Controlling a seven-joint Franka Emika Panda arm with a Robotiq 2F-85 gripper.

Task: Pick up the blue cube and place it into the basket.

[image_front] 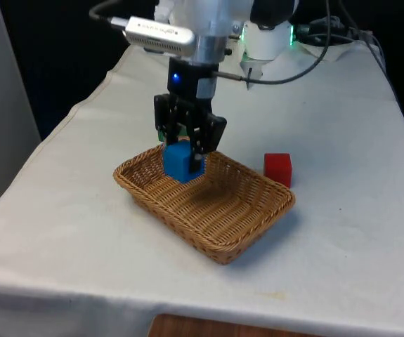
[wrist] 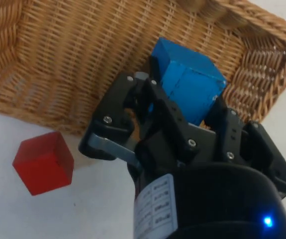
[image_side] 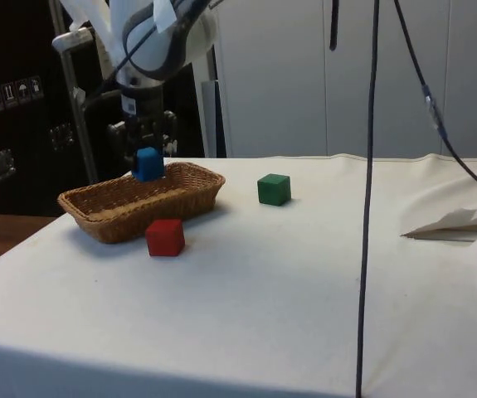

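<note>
front view: looking across the table from high up, facing the pincer (image_front: pixel 185 151) head-on | side view: sitting low at the table's edge, seeing the pincer (image_side: pixel 146 153) farther off | wrist view: looking down from just behind the pincer (wrist: pixel 182 107), very near | all three sharing the basket (image_front: pixel 258 221) (image_side: pixel 97 220) (wrist: pixel 73 64) beneath the pincer and the red cube (image_front: pixel 277 169) (image_side: pixel 165 237) (wrist: pixel 44 163) beside it

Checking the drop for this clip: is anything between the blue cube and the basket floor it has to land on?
Nothing visible does. The gripper holds the blue cube above the basket, whose woven floor beneath it is bare. The red cube sits on the cloth outside the basket's wall, and the green cube stands apart on the table.
</note>
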